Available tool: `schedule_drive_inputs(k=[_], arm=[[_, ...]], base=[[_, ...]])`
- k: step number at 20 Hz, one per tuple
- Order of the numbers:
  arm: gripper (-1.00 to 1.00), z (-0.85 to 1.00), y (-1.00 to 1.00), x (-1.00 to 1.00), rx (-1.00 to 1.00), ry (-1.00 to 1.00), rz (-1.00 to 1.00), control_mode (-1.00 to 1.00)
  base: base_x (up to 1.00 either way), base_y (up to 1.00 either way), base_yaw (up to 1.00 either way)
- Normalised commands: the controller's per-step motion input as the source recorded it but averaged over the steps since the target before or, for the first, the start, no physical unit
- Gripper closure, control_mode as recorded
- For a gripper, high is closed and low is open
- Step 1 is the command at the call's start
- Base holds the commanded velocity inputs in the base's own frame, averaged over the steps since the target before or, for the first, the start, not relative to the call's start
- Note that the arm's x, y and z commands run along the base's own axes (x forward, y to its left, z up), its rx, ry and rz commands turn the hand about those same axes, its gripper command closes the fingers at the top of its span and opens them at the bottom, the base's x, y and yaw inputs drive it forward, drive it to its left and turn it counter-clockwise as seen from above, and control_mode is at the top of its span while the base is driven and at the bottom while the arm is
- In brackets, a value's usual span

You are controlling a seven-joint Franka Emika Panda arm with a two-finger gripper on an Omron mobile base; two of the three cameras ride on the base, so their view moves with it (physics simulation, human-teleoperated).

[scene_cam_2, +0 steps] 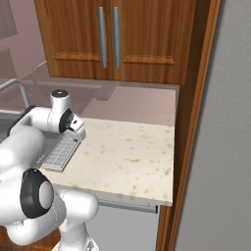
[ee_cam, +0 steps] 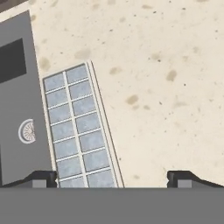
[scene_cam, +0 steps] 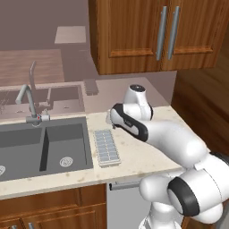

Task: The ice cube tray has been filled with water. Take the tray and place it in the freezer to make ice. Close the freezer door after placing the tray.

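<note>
The ice cube tray (scene_cam: 106,147) is a pale grey-blue grid lying flat on the speckled counter (scene_cam: 147,154), just right of the sink. In the hand view the tray (ee_cam: 81,127) runs up from the bottom edge, left of centre, beside the sink's dark rim. My gripper (ee_cam: 113,179) hangs over the counter with its jaws open wide. The left fingertip (ee_cam: 43,177) is beside the tray's near end and the right one is over bare counter. From the right base view the hand (scene_cam_2: 74,131) hovers just above the tray (scene_cam_2: 61,152). The freezer and the freezer door are out of view.
A dark double sink (scene_cam: 44,147) with a faucet (scene_cam: 29,100) lies left of the tray. Wooden wall cabinets (scene_cam: 156,31) hang above the counter. A grey dishwasher front (scene_cam_2: 127,225) sits under it. A wooden upright (scene_cam_2: 193,122) and a tall grey panel (scene_cam_2: 225,147) bound the right side.
</note>
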Motion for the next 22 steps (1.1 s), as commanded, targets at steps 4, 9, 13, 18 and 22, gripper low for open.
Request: schedule_drive_inputs(k=[4,9,13,18,22], arm=[[-1.0,-0.26,-0.08,0.27,0.0,0.0,0.0,-1.0],[-1.0,-0.17,-0.01,0.32,0.0,0.0,0.0,-1.0],[-1.0,-0.08,0.0,0.35,0.0,0.0,0.0,-1.0],[-1.0,-0.06,0.0,0.35,0.0,0.0,0.0,-1.0],[-1.0,-0.09,0.0,0.32,0.0,0.0,0.0,-1.0]], base=[[0.0,0.0,0.0],[0.0,0.0,0.0],[0.0,0.0,0.0],[0.0,0.0,0.0],[0.0,0.0,0.0]])
